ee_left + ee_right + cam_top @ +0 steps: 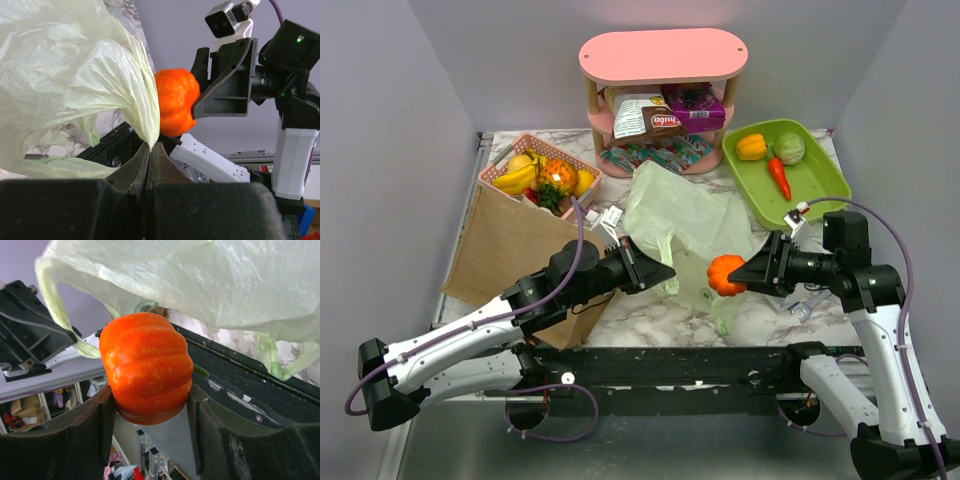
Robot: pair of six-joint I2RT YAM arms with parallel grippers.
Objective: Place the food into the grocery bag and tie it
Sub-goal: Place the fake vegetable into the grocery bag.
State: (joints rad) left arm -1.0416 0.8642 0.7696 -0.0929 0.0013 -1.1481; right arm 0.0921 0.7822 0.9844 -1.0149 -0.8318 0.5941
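A pink shelf (pixel 663 55) stands at the back, with a green tray (pixel 830 172) to its right. A pink basket (pixel 487 180) and brown paper bag (pixel 505 250) lie left on the marble table (pixel 650 320).

Robotics lab test cell: plain grey partition walls (pixel 390 100) enclose a white marble-patterned tabletop (pixel 640 312) carrying a small pink oval-topped shelf (pixel 663 52); cluttered storage shelves (pixel 47 405) stand beyond.

Closing in a white grey-veined marble worktop (pixel 760 318) with plain pale grey walls (pixel 500 60); backing a pink oval-topped tiered shelf (pixel 663 53) against the far one.
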